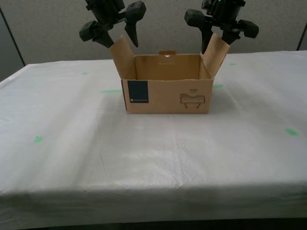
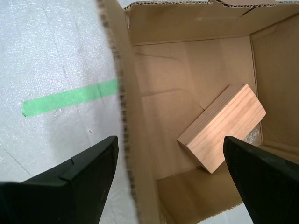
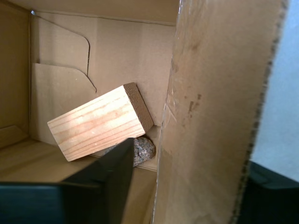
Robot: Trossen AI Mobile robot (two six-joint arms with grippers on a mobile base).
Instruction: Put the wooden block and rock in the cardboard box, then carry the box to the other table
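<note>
Brown cardboard box mid white-cloth counter, my first tool and my second tool each wide astride a raised side flap, wooden block propped on rock inside.

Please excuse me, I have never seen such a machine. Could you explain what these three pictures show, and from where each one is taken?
I am a robot with two arms, and each arm ends in a two-fingered hand. The exterior view comes from a camera across the table from me. It shows a cardboard box on a table covered in white cloth. The two wrist views come from cameras on my hands and look into the box. Inside lies a wooden block, leaning on a small rock. My second hand, at the exterior view's left, is open, with a side flap between its fingers. My first hand is at the opposite flap; I cannot tell whether it grips.
</note>
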